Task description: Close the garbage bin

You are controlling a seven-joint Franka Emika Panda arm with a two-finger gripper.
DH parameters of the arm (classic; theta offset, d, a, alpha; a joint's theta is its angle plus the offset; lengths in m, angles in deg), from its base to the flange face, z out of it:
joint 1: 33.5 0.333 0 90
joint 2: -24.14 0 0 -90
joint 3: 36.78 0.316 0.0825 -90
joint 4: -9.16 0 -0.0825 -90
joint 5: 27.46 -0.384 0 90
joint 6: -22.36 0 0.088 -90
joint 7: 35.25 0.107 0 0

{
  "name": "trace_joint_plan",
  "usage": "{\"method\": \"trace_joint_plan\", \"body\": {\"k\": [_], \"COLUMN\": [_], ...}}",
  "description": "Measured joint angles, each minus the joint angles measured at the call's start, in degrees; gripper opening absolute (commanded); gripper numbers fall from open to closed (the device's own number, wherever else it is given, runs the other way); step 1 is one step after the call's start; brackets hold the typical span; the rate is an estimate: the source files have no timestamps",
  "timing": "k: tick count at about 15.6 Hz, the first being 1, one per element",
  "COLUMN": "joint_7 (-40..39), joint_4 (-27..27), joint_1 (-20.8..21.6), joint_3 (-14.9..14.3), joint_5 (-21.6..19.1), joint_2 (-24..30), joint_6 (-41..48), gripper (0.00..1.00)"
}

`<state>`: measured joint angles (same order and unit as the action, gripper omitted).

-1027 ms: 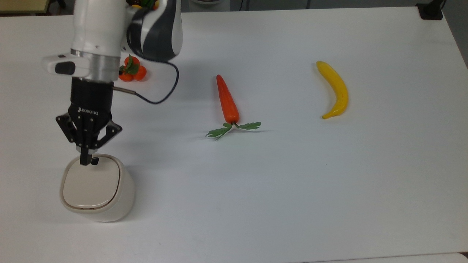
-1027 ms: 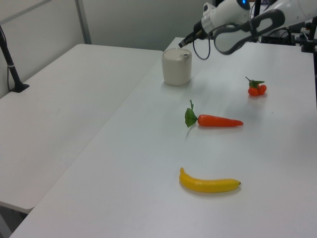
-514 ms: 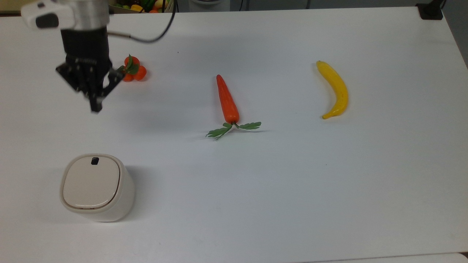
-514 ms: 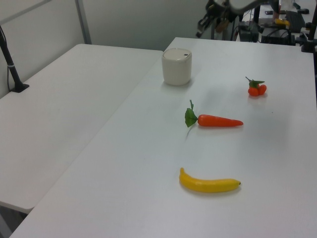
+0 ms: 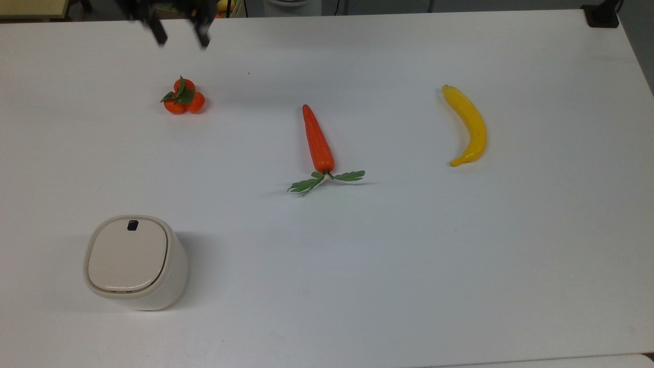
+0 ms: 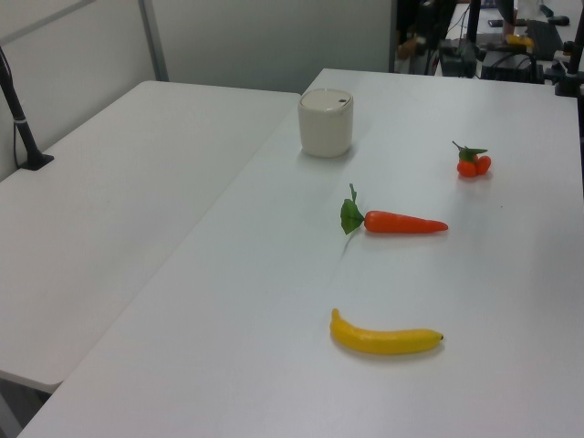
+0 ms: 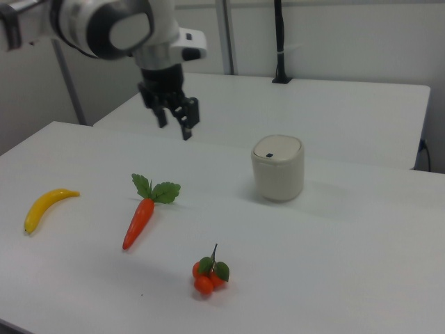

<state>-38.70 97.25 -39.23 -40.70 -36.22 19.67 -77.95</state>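
Going left to right in the top view:

Cream-white rounded plastic garbage bin (image 5: 135, 263): sitting at the near left of the white table (image 5: 409, 255), flat lid lying flush; earlier the fingertips were touching its black latch mark (image 5: 133, 225).

Black two-finger gripper (image 5: 181, 33): now withdrawing past the orange tangerine cluster (image 5: 184, 97), fingers spreading apart, carrying nothing.

Closing is appearing complete.

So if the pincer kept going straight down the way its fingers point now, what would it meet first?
Most likely bare table. The pincer hangs open, fingers pointing down, well above the surface. Going by the top view it is near the far edge, beyond the oranges, with the garbage bin well off its line. Depth is uncertain.
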Motion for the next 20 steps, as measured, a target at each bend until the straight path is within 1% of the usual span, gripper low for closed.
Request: {"method": "trace_joint_plan", "body": {"k": [3, 7, 9, 11, 15, 20], "joint_7": [0.00, 2.23, 3.92, 4.06, 2.09, -1.02], "joint_4": [-0.01, 0.07, 0.28, 0.63, 1.75, 2.26], "joint_1": [1.20, 5.39, 7.30, 8.35, 8.87, 8.73], "joint_3": [0.10, 0.43, 0.62, 0.91, 1.05, 0.94], "joint_5": [-0.10, -0.10, -0.08, 0.52, 1.86, 2.44], "joint_2": [3.64, 5.84, 5.84, 5.69, 5.01, 4.69], "joint_6": [7.88, 11.80, 11.84, 11.29, 5.87, 4.94], "gripper": [1.00, 1.00, 1.00, 1.00, 1.00, 1.00]}}
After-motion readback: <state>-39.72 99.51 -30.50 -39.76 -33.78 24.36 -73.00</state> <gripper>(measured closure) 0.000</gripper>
